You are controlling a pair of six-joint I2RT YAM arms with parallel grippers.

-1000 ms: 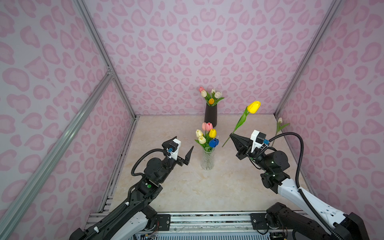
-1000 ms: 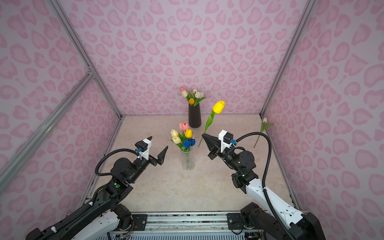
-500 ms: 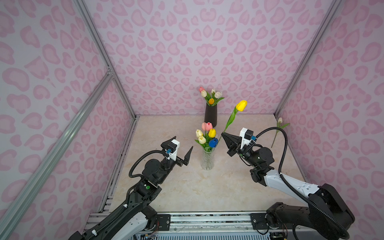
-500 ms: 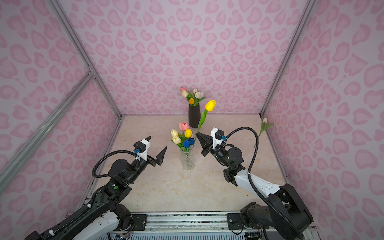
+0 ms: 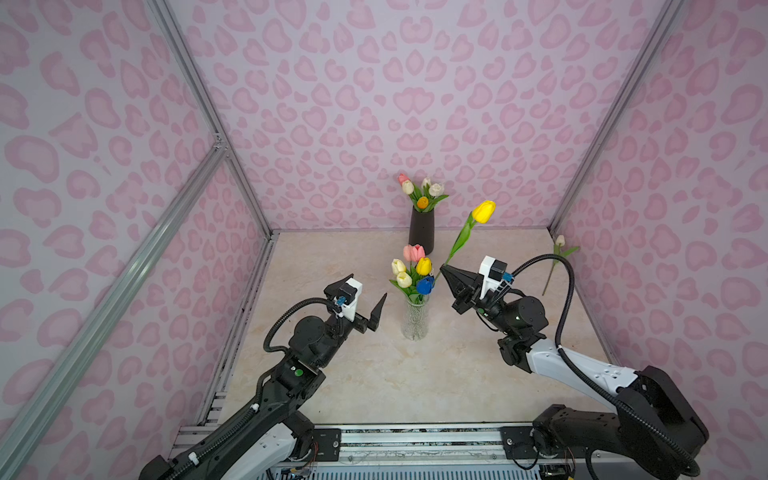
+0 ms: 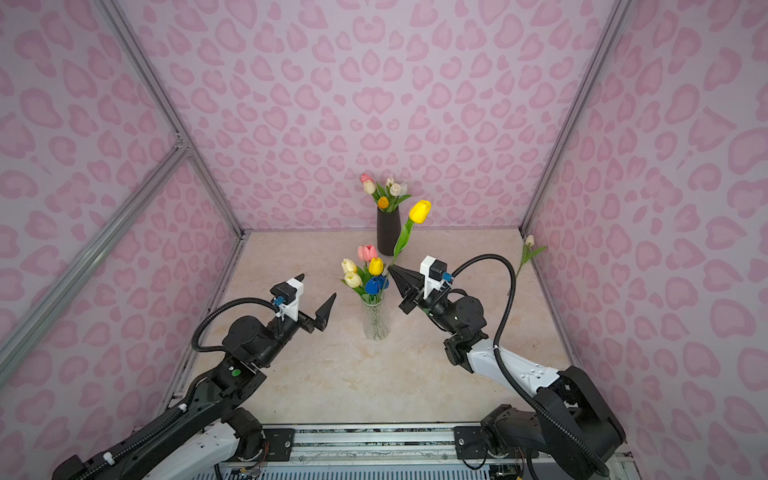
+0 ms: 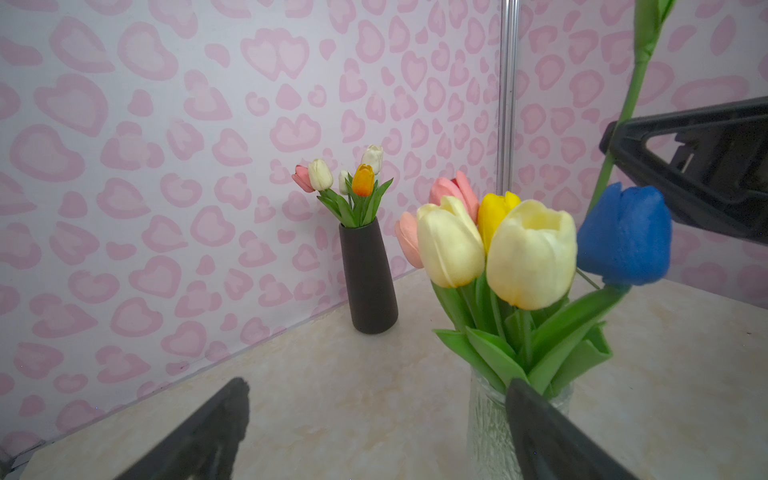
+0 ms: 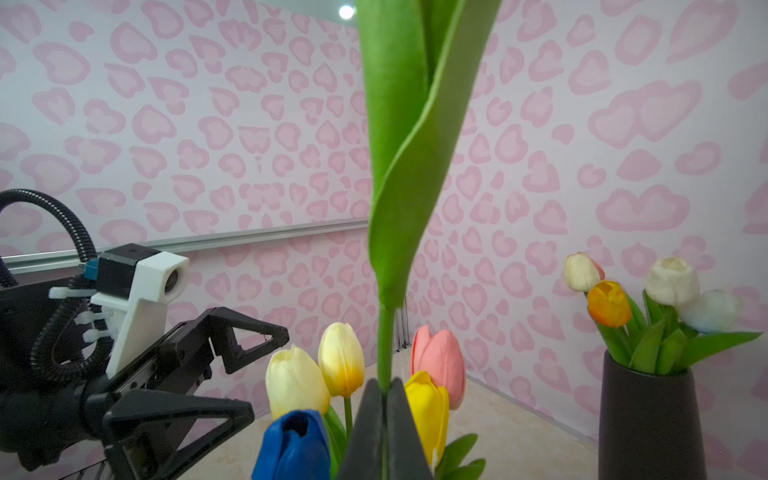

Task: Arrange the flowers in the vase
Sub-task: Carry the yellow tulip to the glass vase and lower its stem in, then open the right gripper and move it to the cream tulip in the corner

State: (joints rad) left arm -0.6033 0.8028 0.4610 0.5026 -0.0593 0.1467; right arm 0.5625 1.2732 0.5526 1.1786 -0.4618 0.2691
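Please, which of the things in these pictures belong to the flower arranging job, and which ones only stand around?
Belong to the job:
- yellow tulip, pinched in the shut right gripper
- glass vase with its bunch of tulips
- single tulip against the right wall, probably next

Only standing around, it seems:
- black vase with its flowers, at the back wall
- left gripper, open and empty

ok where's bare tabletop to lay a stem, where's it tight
Bare: front strip between glass vase and rail; back-left corner beside the black vase. Crowded: around the glass vase, between left gripper and right gripper holding a yellow tulip.
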